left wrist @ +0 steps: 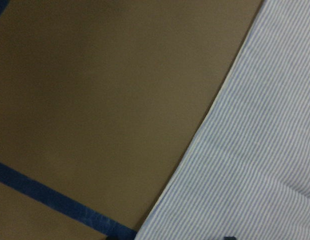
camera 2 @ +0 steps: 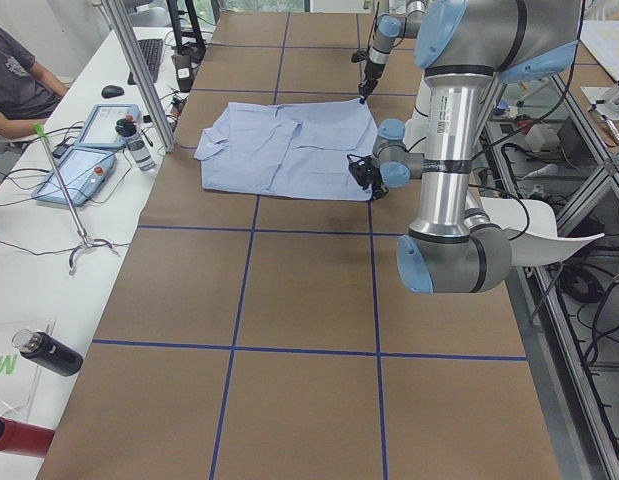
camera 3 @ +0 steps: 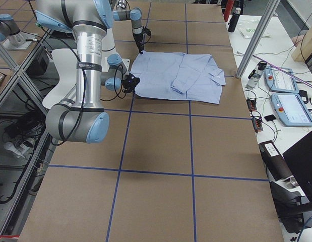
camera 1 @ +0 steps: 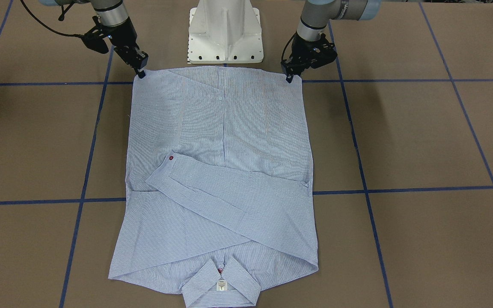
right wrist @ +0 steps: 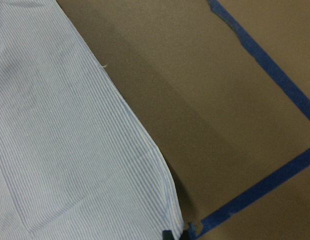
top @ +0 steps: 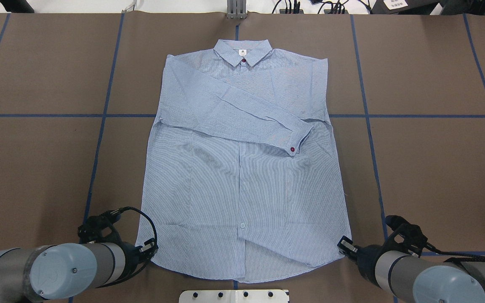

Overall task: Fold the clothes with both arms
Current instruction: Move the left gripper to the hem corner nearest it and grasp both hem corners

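Note:
The light blue striped shirt (camera 1: 221,171) lies flat on the brown table, sleeves folded across the chest, collar (camera 1: 221,286) away from the robot. It also shows in the overhead view (top: 242,185) and both wrist views (left wrist: 255,165) (right wrist: 69,150). My left gripper (camera 1: 290,78) (top: 152,248) sits at one hem corner next to the base, fingers still open and closing on the fabric edge. My right gripper (camera 1: 141,73) (top: 343,245) sits at the other hem corner, fingers together on the fabric edge. Both corners rest low on the table.
The white pedestal base (camera 1: 226,32) stands just behind the hem between the arms. Blue tape lines (camera 1: 400,189) cross the brown table. A side bench holds tablets (camera 2: 84,160) and a bottle (camera 2: 137,145); an operator (camera 2: 19,85) sits there.

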`<state>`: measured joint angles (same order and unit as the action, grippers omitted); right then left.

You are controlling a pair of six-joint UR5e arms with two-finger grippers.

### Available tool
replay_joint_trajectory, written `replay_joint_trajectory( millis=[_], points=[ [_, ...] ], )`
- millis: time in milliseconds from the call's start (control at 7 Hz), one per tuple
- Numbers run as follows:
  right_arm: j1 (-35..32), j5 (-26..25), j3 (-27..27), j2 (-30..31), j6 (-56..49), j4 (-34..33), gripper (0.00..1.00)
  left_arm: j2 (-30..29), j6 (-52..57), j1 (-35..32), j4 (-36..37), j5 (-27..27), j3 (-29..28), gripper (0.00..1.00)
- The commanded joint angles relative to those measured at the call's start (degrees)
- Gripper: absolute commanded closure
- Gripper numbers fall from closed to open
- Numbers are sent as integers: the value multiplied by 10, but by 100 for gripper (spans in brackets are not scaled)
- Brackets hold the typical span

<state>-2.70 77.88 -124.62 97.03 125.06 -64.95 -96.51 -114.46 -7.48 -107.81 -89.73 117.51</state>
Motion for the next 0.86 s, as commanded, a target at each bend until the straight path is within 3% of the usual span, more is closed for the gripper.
replay_joint_trajectory(
  millis=[0, 429, 714],
  points=[
    [1, -1, 2, -1, 0, 0, 100, 1, 0, 0, 18, 0, 11, 100],
    [-2, 1, -5, 0, 0, 1, 100, 1, -1, 0, 19, -1, 34, 100],
    [-2, 24, -56, 38, 0, 0, 100, 30, -36, 30, 18, -1, 99, 100]
  ],
)
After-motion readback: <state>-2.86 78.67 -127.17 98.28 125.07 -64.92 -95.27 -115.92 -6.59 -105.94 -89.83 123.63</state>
